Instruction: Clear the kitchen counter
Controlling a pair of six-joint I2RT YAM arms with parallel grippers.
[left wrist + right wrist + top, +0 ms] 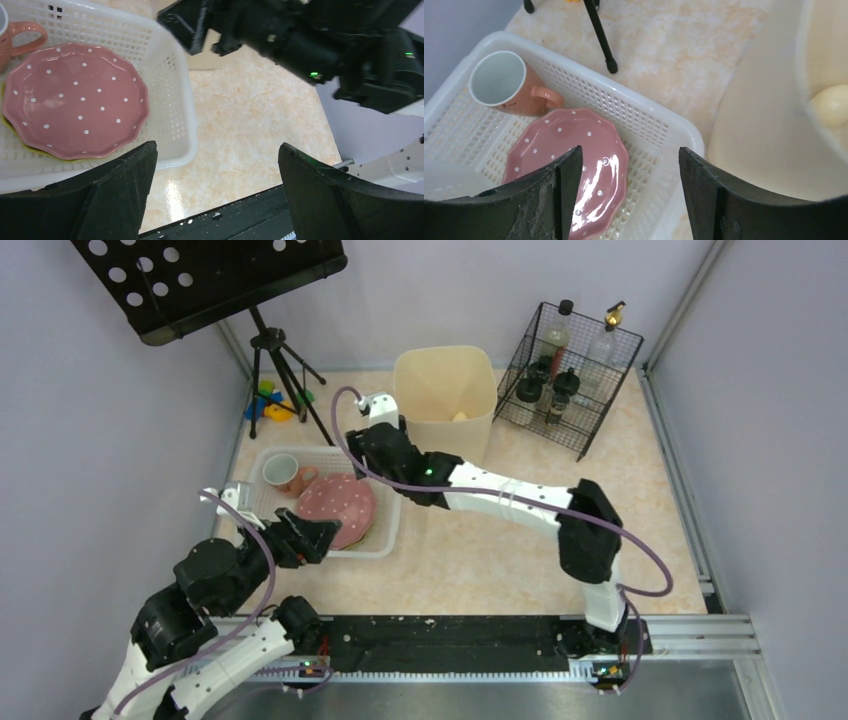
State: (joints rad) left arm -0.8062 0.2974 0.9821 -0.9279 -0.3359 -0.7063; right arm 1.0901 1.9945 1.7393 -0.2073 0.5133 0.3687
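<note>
Far left, the left hand (217, 147) hovers with its fingers wide apart and nothing between them, at the near corner of the white basket (385, 540). The right hand (630, 152) is spread and empty too, over the basket's far side. Both arms crowd one spot, so I'd say a knock between them is the big risk. The pink dotted plate (335, 502) looks glossy and sits on something yellow. A rim pinch could slip, or bump the mug (283, 472). The marbled counter (480, 560) runs under everything, with its open stretch on the right. The yellow piece shows only a sliver. The pale lump in the bin (445, 390) and the bottles in the wire rack (570, 375) are hard to make out.
</note>
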